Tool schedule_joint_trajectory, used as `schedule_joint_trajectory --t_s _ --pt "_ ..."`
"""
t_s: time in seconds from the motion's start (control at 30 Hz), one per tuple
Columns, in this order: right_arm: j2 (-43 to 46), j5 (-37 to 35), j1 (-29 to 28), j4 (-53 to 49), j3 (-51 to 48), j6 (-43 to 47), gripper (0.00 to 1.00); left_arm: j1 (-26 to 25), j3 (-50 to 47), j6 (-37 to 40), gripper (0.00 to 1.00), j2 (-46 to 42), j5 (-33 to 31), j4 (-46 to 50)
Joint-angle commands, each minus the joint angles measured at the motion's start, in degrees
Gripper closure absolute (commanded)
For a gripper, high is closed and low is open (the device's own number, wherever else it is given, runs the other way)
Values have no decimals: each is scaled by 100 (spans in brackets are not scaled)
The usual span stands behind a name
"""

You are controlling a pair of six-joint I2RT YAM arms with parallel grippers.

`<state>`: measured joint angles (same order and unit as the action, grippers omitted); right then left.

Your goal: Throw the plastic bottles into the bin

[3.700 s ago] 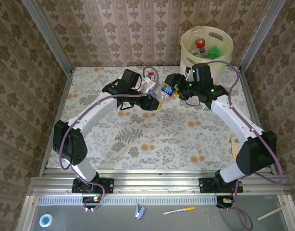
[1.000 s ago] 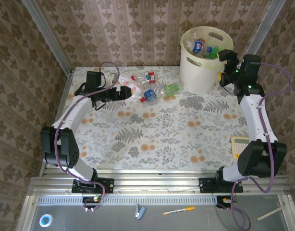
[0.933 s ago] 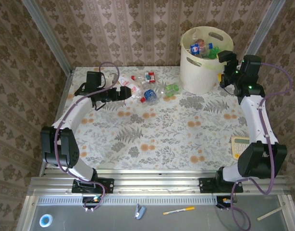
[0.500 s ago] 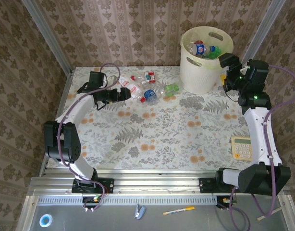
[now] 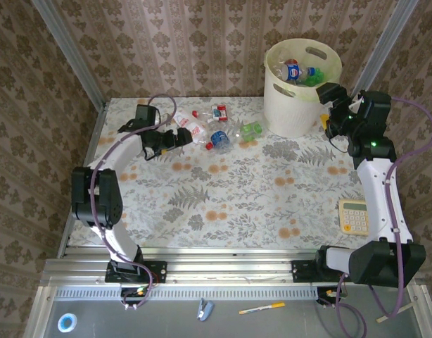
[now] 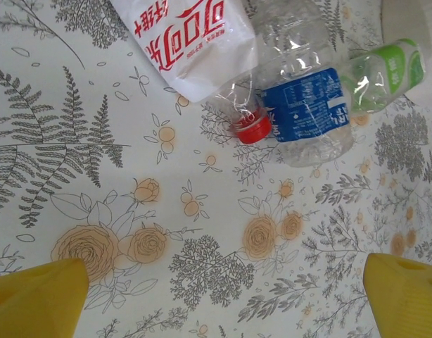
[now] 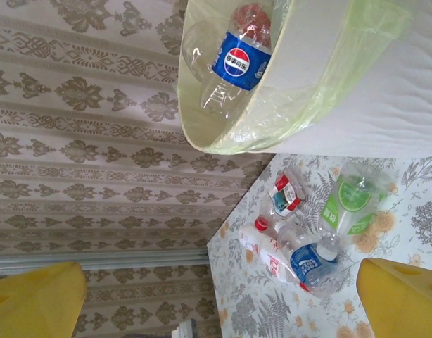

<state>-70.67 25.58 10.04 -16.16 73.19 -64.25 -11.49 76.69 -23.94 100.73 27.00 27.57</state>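
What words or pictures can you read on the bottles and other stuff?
No word reads plainly.
Round red, white and blue emblem, no letters legible: on the bottle in the bin, behind the bin rim.
Big red characters, upside down, unreadable: white-label bottle.
White small print, too small: blue-label bottle.
Print blurred: green-label bottle.
Key markings too small: calculator.

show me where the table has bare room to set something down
Bare: the wide middle and near table, bordered by the plastic bottles at the far side, the calculator on the right and the near rail. Crowded: the far edge, where bottles lie bunched left of the bin.
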Motion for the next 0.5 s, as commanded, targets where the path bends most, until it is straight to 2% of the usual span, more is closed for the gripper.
schedule_joint_trajectory --t_s 0.0,0.3,0.47 --pt "188 149 15 -123 -59 170 0 -7 280 -440 0 245 157 -233" --pt "483 208 11 -280 -195 282 0 -167 690 -1196 4 972 68 -407" --pt "680 219 15 -242 -442 226 0 -316 1052 -1319 7 1357 -97 -292"
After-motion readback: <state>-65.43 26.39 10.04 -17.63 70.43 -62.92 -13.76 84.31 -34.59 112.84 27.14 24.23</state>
